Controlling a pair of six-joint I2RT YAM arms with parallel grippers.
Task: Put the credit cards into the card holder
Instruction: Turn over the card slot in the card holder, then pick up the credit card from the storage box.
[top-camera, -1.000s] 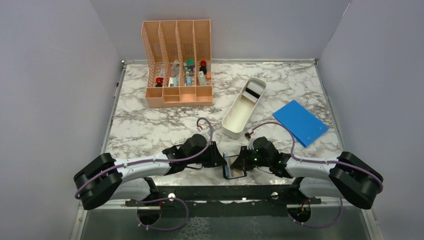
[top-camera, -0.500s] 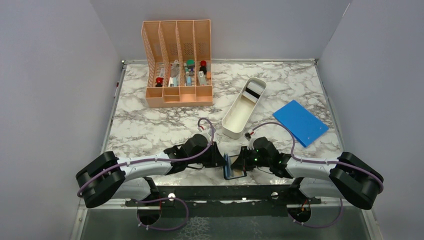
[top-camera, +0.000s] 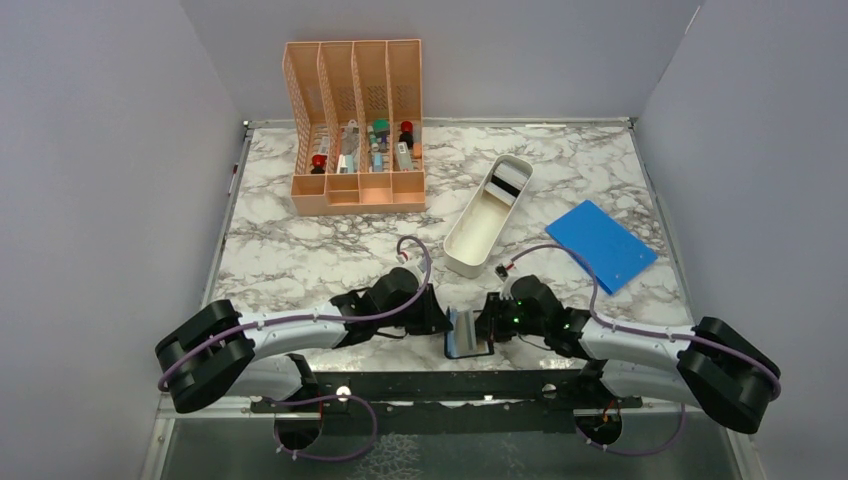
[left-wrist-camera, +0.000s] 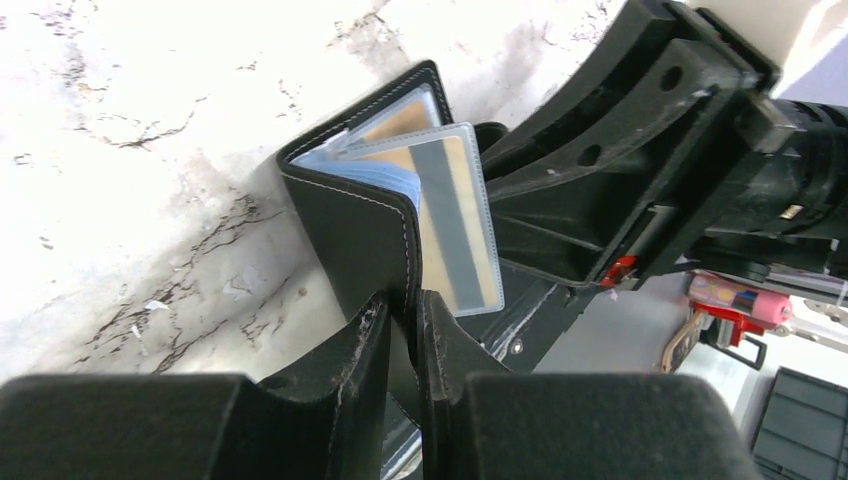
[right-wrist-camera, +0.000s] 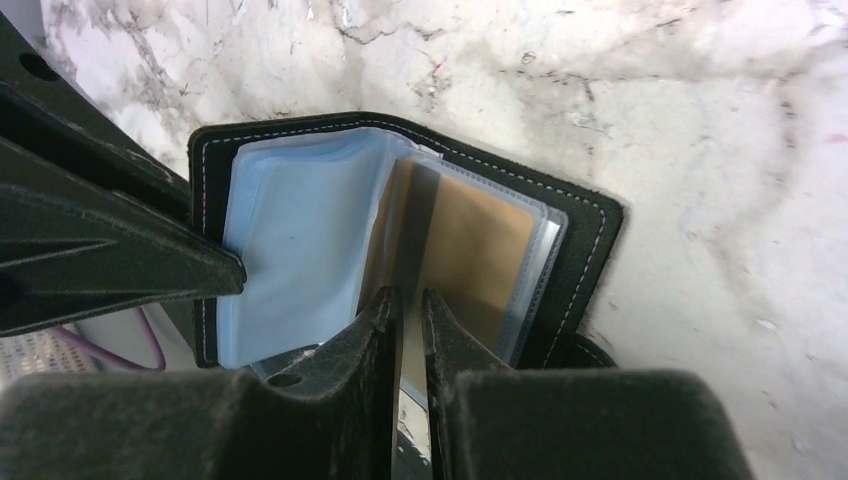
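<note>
The black card holder (top-camera: 468, 336) stands open at the table's near edge, between my two grippers. My left gripper (left-wrist-camera: 402, 312) is shut on its black cover (left-wrist-camera: 350, 225). My right gripper (right-wrist-camera: 408, 300) is opening at the edge of a tan card (right-wrist-camera: 480, 250) with a dark stripe that sits in a clear inner sleeve. Pale blue sleeves (right-wrist-camera: 290, 225) fan out to the left of it. The same tan card (left-wrist-camera: 455, 215) shows in the left wrist view, with the right gripper's fingers (left-wrist-camera: 600, 170) just behind it. In the top view the left gripper (top-camera: 440, 322) and the right gripper (top-camera: 487, 325) almost touch.
A long white tray (top-camera: 487, 215) lies just beyond the grippers, with a white, dark-striped piece (top-camera: 508, 182) at its far end. A large flat blue rectangle (top-camera: 601, 245) lies at the right. A peach slotted organizer (top-camera: 355, 130) stands at the back left. A black rail (top-camera: 450, 385) runs along the near edge.
The card holder has had a clear sleeve lifted, so its pale blue sleeves now face up. The right gripper has drawn back a little to the right, and its arm has shifted right.
</note>
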